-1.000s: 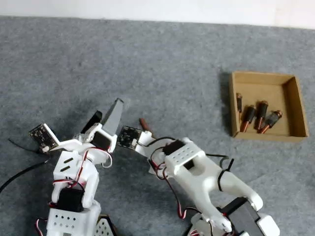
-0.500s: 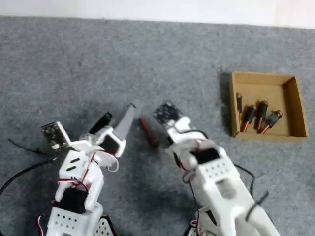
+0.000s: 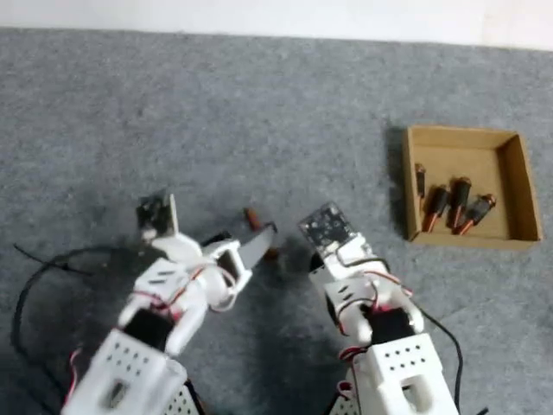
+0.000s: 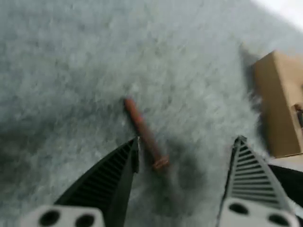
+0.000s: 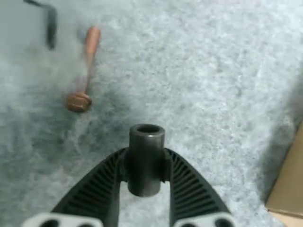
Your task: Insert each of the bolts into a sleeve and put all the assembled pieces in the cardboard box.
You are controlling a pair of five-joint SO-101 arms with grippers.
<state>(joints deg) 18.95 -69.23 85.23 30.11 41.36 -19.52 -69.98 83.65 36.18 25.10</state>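
A rust-coloured bolt (image 3: 252, 219) lies loose on the grey carpet between the two arms. My left gripper (image 4: 188, 141) is open just above it, and the bolt (image 4: 144, 135) lies close to one fingertip (image 4: 135, 146). In the high view that gripper (image 3: 257, 244) points right, at the bolt's head end. My right gripper (image 5: 146, 163) is shut on an upright dark sleeve (image 5: 147, 158), a short way from the bolt (image 5: 85, 66). The cardboard box (image 3: 413, 186) at the right holds several assembled pieces (image 3: 458, 201).
The right arm's wrist camera (image 3: 328, 226) sits between the bolt and the box. A tip of the left arm's finger (image 5: 49, 21) shows beside the bolt. The box's corner (image 5: 291, 189) is close to the right gripper. A black cable (image 3: 43, 264) trails at the left.
The left arm has swung right and come down over the bolt. The right arm has drawn away from the bolt toward the box side, with the sleeve in its grip.
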